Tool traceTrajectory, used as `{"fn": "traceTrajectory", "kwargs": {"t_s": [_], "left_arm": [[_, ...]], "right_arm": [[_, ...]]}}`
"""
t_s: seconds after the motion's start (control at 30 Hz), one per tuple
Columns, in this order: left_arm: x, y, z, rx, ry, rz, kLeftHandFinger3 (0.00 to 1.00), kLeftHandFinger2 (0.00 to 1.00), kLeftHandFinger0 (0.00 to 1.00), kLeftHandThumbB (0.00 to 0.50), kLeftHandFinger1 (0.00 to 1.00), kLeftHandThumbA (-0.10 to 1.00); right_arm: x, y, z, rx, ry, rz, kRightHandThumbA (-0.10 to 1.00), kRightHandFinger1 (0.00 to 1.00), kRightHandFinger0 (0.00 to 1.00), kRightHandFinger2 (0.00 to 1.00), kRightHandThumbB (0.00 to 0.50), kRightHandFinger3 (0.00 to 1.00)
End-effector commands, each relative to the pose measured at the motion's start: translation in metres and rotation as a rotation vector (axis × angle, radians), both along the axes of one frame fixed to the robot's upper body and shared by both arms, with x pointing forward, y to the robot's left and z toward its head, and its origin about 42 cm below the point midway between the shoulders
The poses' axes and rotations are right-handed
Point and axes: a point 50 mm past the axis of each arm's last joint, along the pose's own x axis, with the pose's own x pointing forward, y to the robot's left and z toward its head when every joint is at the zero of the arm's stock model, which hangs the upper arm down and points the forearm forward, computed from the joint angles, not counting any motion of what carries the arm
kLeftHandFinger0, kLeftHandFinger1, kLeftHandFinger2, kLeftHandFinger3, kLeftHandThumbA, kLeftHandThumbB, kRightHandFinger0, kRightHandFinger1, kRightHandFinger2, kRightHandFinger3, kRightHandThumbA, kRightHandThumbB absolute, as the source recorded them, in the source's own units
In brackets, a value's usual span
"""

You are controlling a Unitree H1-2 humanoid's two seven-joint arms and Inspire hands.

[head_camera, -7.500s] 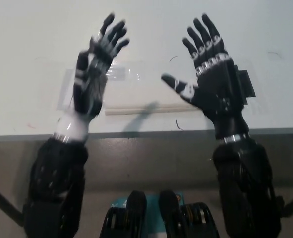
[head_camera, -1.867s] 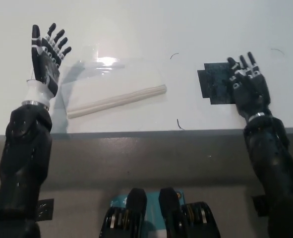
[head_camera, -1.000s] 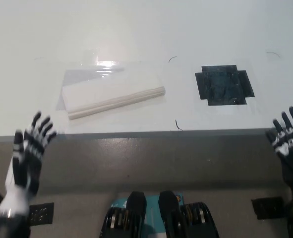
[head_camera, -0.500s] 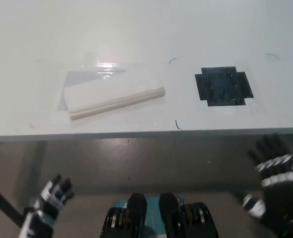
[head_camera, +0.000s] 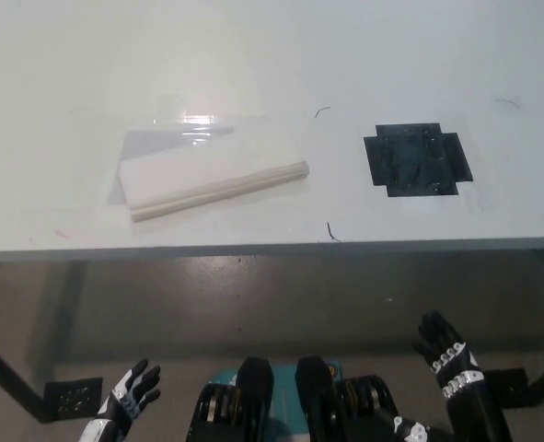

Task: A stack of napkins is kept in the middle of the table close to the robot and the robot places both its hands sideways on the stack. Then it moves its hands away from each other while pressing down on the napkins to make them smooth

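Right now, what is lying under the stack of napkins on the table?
A clear plastic sheet lies flat on the white table under the stack of napkins, showing beyond its far and left edges. Anything else beneath the stack is covered.

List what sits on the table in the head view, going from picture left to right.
Clear plastic sheet → stack of napkins lying on it → black cross-shaped patch. Both hands are below the table edge: left hand, right hand.
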Motion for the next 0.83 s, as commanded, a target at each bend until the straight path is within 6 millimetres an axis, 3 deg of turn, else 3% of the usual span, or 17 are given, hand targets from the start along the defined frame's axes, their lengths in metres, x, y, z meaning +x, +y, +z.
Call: {"fn": "traceTrajectory", "kwargs": {"t_s": [0.0,0.13,0.3,0.67,0.8], "left_arm": [[0.008,0.002,0.004,0.037,-0.049,-0.001,1.00,1.00,1.00,0.320,1.00,1.00],[0.011,0.003,0.005,0.029,-0.048,-0.001,1.00,1.00,1.00,0.320,1.00,1.00],[0.014,0.005,0.007,0.033,-0.043,0.011,1.00,1.00,1.00,0.319,1.00,1.00],[0.017,0.002,0.007,-0.002,-0.022,0.012,1.00,1.00,1.00,0.313,1.00,1.00],[0.016,0.002,0.006,-0.008,-0.012,0.013,1.00,1.00,1.00,0.327,1.00,1.00]], "right_arm": [[0.008,-0.004,0.008,-0.049,-0.087,-0.038,1.00,1.00,1.00,1.00,0.257,1.00],[0.010,-0.005,0.008,-0.050,-0.068,-0.044,1.00,1.00,1.00,1.00,0.276,1.00],[0.014,-0.004,0.007,-0.033,-0.065,-0.039,1.00,1.00,1.00,1.00,0.239,1.00],[0.019,-0.006,0.008,-0.019,-0.059,-0.038,1.00,1.00,1.00,1.00,0.269,1.00],[0.017,-0.006,0.008,-0.018,-0.057,-0.038,1.00,1.00,1.00,1.00,0.249,1.00]]}}
